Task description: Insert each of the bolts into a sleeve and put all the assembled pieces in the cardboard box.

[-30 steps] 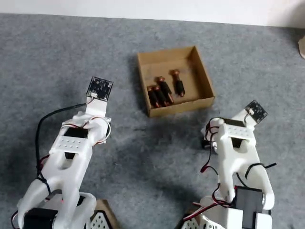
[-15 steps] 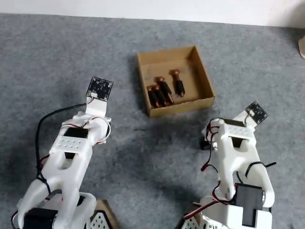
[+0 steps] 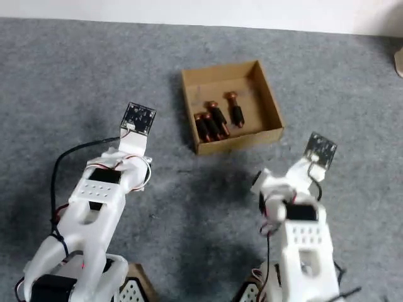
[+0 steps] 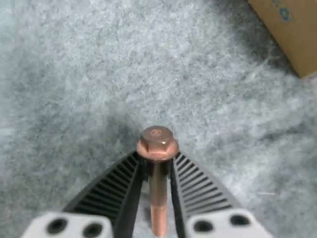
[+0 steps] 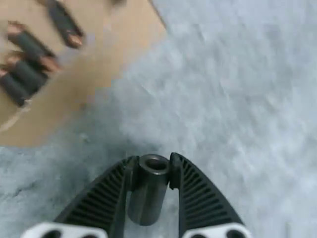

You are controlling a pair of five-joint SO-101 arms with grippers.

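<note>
My left gripper (image 4: pixel 156 166) is shut on a copper bolt (image 4: pixel 157 171), hex head pointing away from the wrist, over grey carpet. The left arm (image 3: pixel 104 189) stands left of the cardboard box (image 3: pixel 272 116). My right gripper (image 5: pixel 151 181) is shut on a dark cylindrical sleeve (image 5: pixel 147 191), its open bore facing outward. The box's corner (image 5: pixel 104 54) lies just beyond it, with assembled pieces (image 5: pixel 29 64) inside. From above, the box holds four assembled pieces (image 3: pixel 217 119). The right arm (image 3: pixel 299 220) stands below the box's right corner.
Grey carpet (image 3: pixel 189 207) covers the table between the two arms. A box wall (image 4: pixel 290 29) shows at the corner of the left wrist view. A pale wall strip (image 3: pixel 201 11) runs along the far edge.
The right arm has swung left and risen, its wrist camera now nearer the box's right corner. The left arm has shifted slightly right and forward.
</note>
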